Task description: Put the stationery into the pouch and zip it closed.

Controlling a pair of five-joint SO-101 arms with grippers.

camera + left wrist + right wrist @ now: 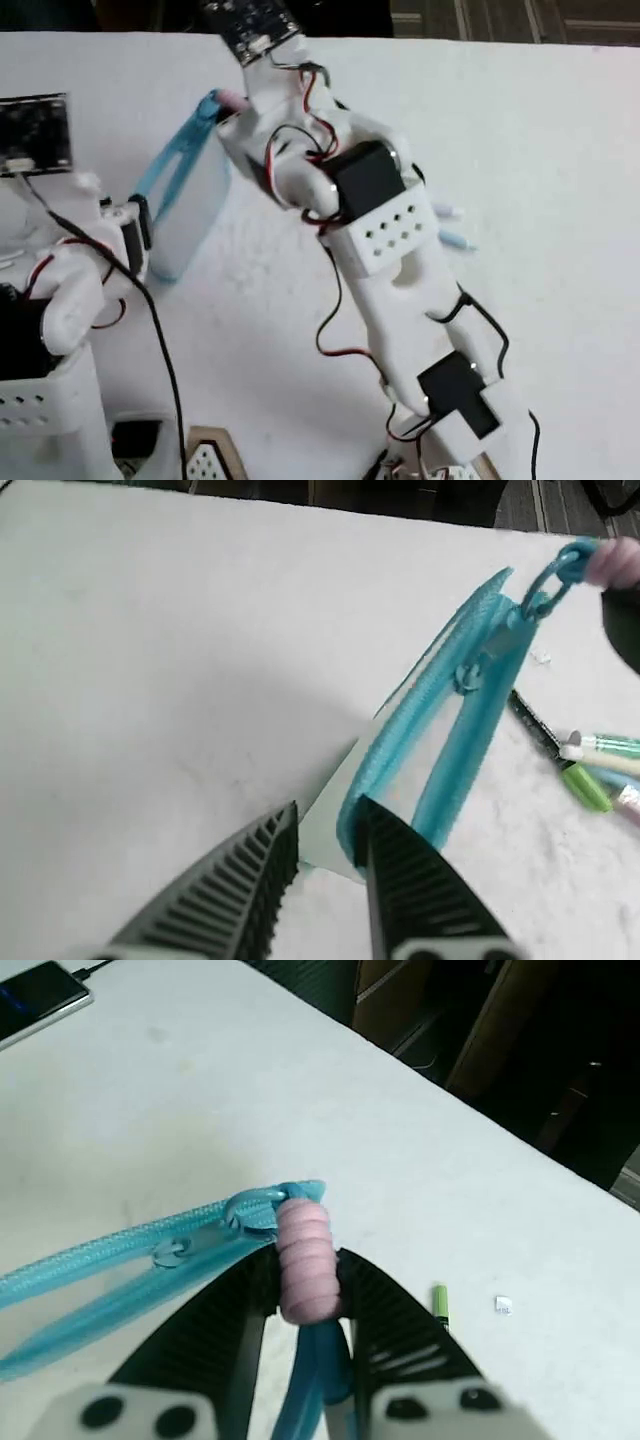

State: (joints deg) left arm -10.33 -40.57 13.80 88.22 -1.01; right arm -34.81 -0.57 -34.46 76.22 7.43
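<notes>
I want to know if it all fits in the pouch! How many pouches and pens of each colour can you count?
Pouch: 1
Black pen: 1
Green marker: 1
Other pens beside them: at least 2, bunched together and cut off at the edge
Total: at least 5

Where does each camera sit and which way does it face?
High view: fixed above the table, looking down at the pouch; both arms show.
Left wrist view: on the left arm, looking along the pouch toward the pens; left gripper clamps its near end.
Right wrist view: on the right arm, facing the pouch's other end; right gripper pinches the pink-wrapped strap.
Shared: all three show the pouch.
</notes>
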